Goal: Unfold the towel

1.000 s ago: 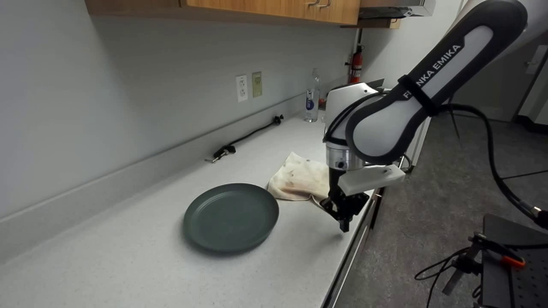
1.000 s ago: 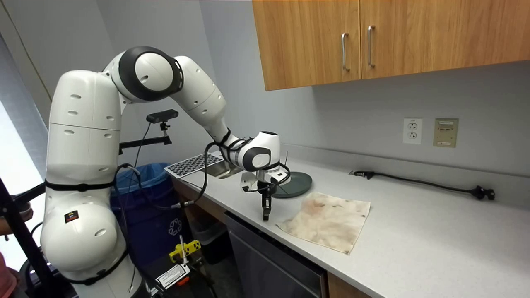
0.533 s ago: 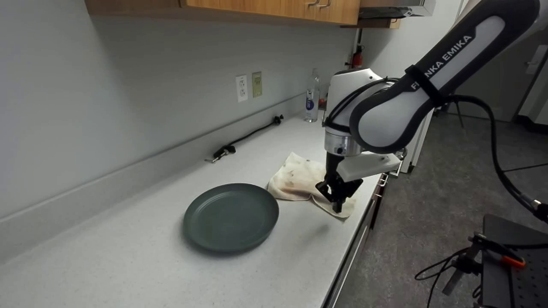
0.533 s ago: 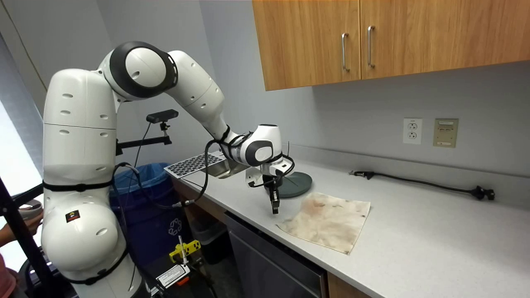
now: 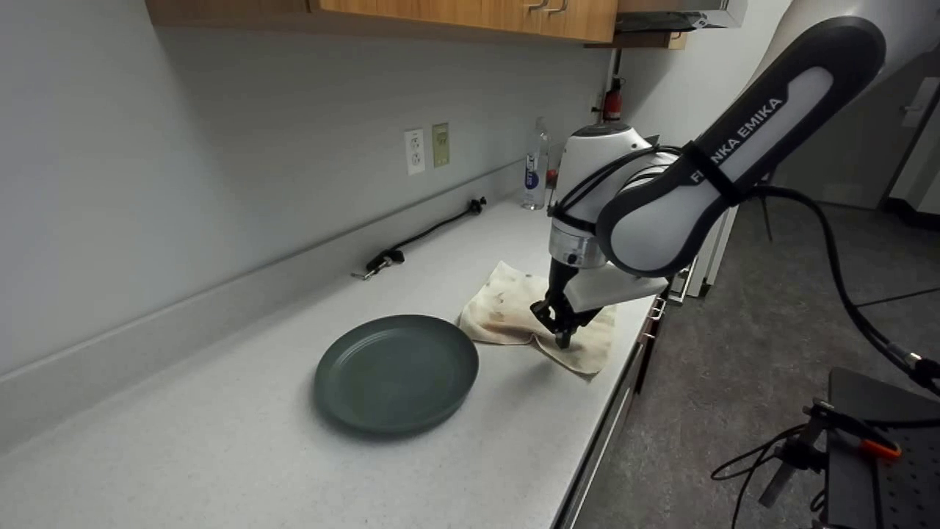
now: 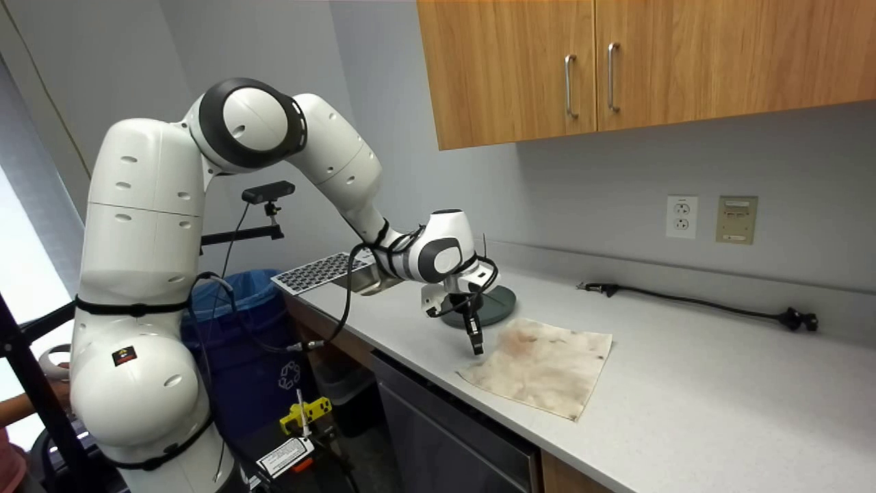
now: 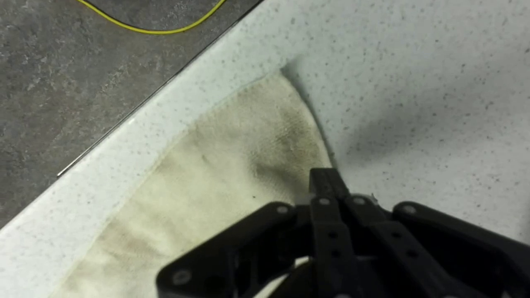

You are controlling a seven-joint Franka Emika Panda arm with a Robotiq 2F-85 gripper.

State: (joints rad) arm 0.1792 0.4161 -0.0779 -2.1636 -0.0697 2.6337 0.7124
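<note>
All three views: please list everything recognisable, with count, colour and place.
counter: 1, speckled white, along wall
towel: 1, blotchy cream, on counter
plate: 1, dark green, beside towel
bottle: 1, clear, near wall
gooseneck clamp: 1, black, on counter
outlet: 1, white, wall
wall panel: 1, beige, beside outlet
cabinets: at least 2, brown, overhead
fire extinguisher: 1, red, beyond bottle
sink: 1, silvery, in counter
recycling bin: 1, blue, floor
cord: 1, yellow, floor
camera: 1, black, on stand
person: 1, pinkish clothing, picture edge
robot arm: 1, white, black, over counter
gripper: 1, black, shut, over towel's edge
</note>
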